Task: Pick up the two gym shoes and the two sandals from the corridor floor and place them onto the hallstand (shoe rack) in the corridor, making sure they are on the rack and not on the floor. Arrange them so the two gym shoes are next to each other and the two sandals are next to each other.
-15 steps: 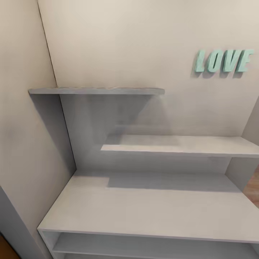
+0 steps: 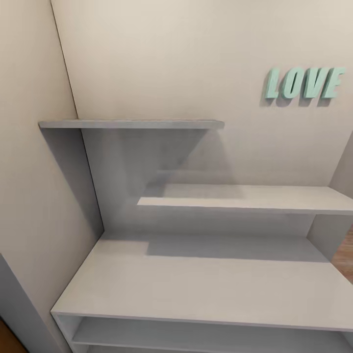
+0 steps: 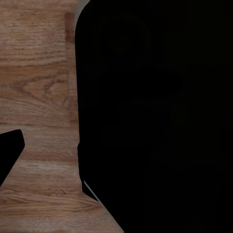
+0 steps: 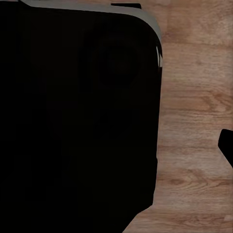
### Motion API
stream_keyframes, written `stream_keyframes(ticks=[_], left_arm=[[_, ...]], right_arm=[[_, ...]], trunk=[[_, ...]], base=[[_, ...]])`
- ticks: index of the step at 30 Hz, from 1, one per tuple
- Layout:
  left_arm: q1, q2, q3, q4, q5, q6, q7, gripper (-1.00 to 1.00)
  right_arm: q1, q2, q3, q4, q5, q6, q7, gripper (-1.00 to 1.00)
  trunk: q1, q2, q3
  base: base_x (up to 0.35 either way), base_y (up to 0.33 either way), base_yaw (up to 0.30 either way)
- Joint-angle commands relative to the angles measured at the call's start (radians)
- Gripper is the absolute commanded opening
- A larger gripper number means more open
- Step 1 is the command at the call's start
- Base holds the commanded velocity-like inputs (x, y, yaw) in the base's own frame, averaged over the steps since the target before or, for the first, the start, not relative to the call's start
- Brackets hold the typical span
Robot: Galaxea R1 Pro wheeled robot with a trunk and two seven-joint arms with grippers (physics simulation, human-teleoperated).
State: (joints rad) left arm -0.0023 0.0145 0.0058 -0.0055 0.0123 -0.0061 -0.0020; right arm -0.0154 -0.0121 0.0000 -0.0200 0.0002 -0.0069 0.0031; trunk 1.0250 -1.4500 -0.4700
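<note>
End effector unseen, hallstand [image 2: 196, 289] view unchanged

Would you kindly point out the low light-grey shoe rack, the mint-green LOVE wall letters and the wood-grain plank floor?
Low light-grey shoe rack [image 2: 196, 284]: head view, bare flat top.
Mint-green LOVE wall letters [image 2: 304, 83]: head view, letter V.
Light brown wood-grain plank floor [image 3: 39, 87]: left wrist view, bare planks.
</note>
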Motion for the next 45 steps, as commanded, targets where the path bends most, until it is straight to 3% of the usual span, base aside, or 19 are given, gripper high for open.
stream_keyframes(ticks=[1,36,45], left_arm=[[0.0,0.0,0.0,0.0,0.0,0.0,0.0,1.0],[0.0,0.0,0.0,0.0,0.0,0.0,0.0,1.0],[-0.035,0.036,0.001,-0.04,-0.001,-0.03,0.004,1.0]], right_arm=[[0.0,0.0,0.0,0.0,0.0,0.0,0.0,1.0],[0.0,0.0,0.0,0.0,0.0,0.0,0.0,1.0],[-0.012,-0.019,0.003,-0.03,0.001,0.004,0.004,1.0]], trunk=[[0.0,0.0,0.0],[0.0,0.0,0.0],[0.0,0.0,0.0]], base=[[0.0,0.0,0.0],[0.0,0.0,0.0],[0.0,0.0,0.0]])
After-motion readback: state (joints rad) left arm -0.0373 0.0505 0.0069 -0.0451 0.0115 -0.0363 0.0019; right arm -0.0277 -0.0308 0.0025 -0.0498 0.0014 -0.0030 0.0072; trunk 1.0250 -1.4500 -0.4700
